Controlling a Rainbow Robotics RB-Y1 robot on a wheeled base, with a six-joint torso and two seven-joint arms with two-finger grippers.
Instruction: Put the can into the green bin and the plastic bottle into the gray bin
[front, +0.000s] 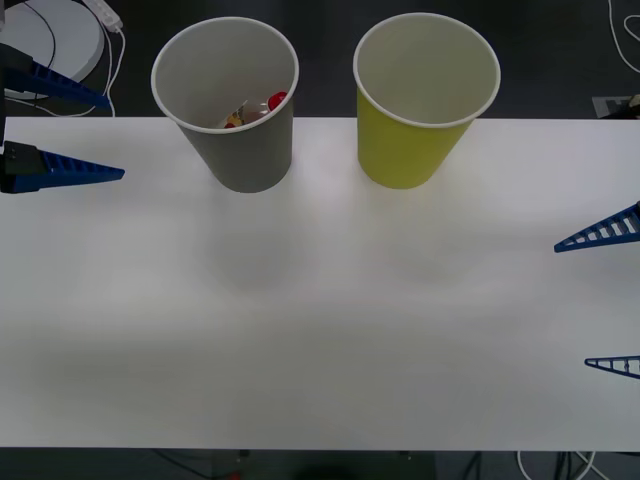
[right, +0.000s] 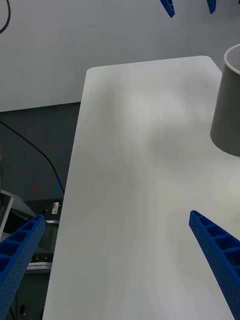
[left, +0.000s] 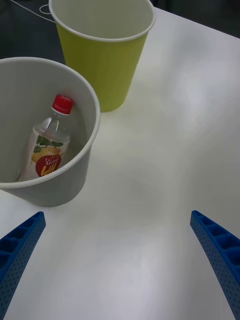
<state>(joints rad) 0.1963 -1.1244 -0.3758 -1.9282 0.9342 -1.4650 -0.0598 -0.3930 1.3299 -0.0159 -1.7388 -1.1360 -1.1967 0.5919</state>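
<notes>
Bright, even overhead light; faint soft shadows on table; perhaps slight blur.

The gray bin, upper left of centre in the front view, is plain gray outside with a white rim and a paler gray inside. Beside it the green bin is yellow-green with a white rim and a pale inside. Inside the gray one, the plastic bottle is clear, with a red cap and a label in orange-red, yellow and green. The desk is plain white. Both the left tool and the right tool have blue, ribbed fingers. The floor behind is dark.
</notes>
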